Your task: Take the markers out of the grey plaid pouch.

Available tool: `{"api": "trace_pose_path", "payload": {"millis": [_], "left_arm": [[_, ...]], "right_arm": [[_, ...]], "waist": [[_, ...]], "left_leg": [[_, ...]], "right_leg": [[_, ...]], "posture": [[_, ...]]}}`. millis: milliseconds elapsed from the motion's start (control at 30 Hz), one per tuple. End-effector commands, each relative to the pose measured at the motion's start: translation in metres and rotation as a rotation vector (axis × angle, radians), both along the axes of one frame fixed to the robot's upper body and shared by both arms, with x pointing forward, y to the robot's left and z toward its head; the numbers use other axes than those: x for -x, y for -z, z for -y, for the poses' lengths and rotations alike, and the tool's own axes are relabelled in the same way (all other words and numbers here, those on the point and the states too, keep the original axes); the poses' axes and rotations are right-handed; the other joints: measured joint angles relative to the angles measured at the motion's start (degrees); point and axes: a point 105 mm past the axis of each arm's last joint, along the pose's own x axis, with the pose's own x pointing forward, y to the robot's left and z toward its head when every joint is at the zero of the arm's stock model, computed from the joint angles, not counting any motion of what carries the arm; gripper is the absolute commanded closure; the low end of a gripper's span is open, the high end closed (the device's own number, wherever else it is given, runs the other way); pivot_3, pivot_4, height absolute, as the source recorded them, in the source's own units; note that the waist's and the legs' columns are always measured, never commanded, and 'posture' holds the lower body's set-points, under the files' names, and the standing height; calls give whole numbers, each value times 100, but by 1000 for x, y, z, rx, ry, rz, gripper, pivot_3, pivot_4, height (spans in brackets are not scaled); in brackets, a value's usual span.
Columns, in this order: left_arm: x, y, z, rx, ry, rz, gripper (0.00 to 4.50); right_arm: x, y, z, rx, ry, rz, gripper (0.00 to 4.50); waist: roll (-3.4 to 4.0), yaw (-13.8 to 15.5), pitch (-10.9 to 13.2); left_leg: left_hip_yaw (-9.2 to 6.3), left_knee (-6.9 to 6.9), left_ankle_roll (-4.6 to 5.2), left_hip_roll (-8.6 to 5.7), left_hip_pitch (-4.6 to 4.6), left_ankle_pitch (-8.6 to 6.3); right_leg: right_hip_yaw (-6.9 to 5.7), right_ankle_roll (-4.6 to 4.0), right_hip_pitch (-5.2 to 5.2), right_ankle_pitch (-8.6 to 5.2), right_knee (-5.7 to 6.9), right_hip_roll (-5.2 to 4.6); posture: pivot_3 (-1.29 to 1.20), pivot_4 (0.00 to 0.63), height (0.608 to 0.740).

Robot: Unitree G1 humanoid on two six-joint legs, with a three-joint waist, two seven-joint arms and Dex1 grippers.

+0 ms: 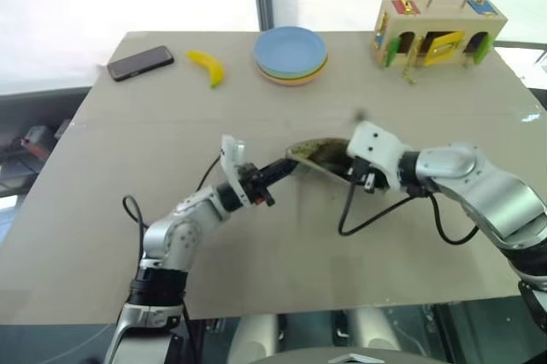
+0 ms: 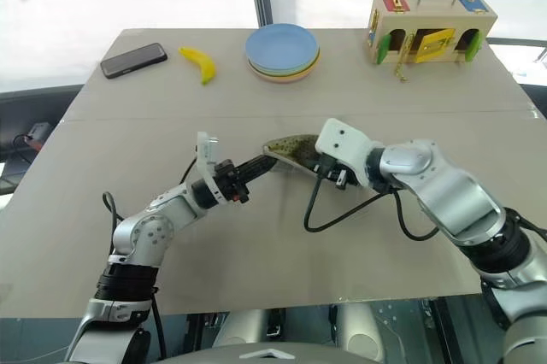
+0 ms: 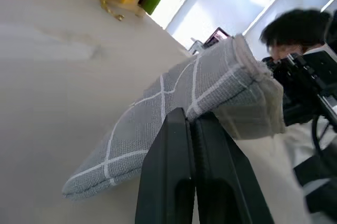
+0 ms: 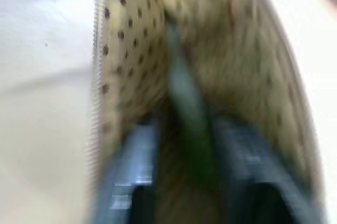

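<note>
On the pale worktop, the robot's left gripper is clamped tight on one edge of the grey plaid pouch, pinching the fabric so the soft bag stays propped off the surface with its mouth held agape — a steadying grip, apparently meant to give the other arm a firm target. The pouch sits near the middle of the worktop, well clear of every edge, its long axis running roughly parallel to the near edge, from the left gripper toward the right one, with the tan dotted lining facing up.

From the right, the right gripper has its two fingers spread and pushed into the open mouth; in its wrist view a light green marker lies lengthwise in the fold of the lining between the fingers, running deeper into the bag along its length. The fingers straddle it but whether they touch it cannot be told, and no red marker can be made out.

Along the far edge, left to right, lie a black phone near the far left corner, a yellow banana, a stack of plates and a wooden latch box near the far right corner — all untouched. The removal looks barely begun.
</note>
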Motion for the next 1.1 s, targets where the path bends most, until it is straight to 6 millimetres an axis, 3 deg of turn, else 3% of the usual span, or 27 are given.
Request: {"api": "trace_pose_path", "payload": {"millis": [33,67,233,367,467,533,633,667,867,1100], "left_arm": [[1,-8,3,27,31,-7,4500],[2,-7,3,21,36,-10,4500],[3,-8,10,11,54,3,4500],[10,-8,18,-17,85,34,4500],[12,-6,19,-35,78,49,4500],[11,-6,18,-44,61,57,4500],[1,-1,8,-98,-12,84,4500],[-3,2,5,-138,-42,105,4500],[-22,10,-7,-229,-145,162,4500],[-28,4,-6,-167,-128,147,4500]], "right_arm": [[-21,0,-5,82,19,153,1290],[-22,4,-8,107,2,170,581],[-28,26,-29,169,-88,204,581],[-49,52,-34,204,-56,212,581],[-59,65,-32,216,-36,189,1467],[-58,65,-31,204,-36,177,2447],[-54,39,-24,125,-13,185,3783],[-51,29,-19,101,-7,192,4038],[-29,-9,-5,-10,-10,174,4103],[-26,-1,3,-19,29,120,4104]], "waist": [[-1,5,-1],[-1,7,-1],[-1,15,-1],[-2,5,-1],[-15,-5,-11],[-14,5,-11],[-15,38,-12],[-15,51,-12],[-13,108,-10],[-13,143,-9]], "left_leg": [[1,0,-1,-2,0,0],[3,2,-1,-4,-1,1],[9,0,-3,-10,-5,1],[11,0,-4,-9,0,2],[13,0,-8,-5,10,4],[11,0,-13,-3,12,8],[8,3,-19,-4,13,11],[3,5,-19,-4,10,11],[6,-1,-18,-8,-2,10],[5,-4,-17,-8,-3,10]], "right_leg": [[2,-1,0,1,0,-1],[5,-6,0,4,0,-1],[16,-21,0,13,-7,-3],[17,-22,1,13,-5,0],[22,-23,7,13,-1,6],[22,-37,7,7,2,6],[21,-48,7,1,12,3],[16,-49,6,1,13,0],[15,-49,-1,2,3,-8],[8,-48,-2,1,-1,-8]], "posture": [[0,150,740],[0,150,740],[0,150,740],[0,150,740],[0,150,740],[0,150,740],[0,150,740],[0,150,740],[0,150,740],[0,150,740]]}}
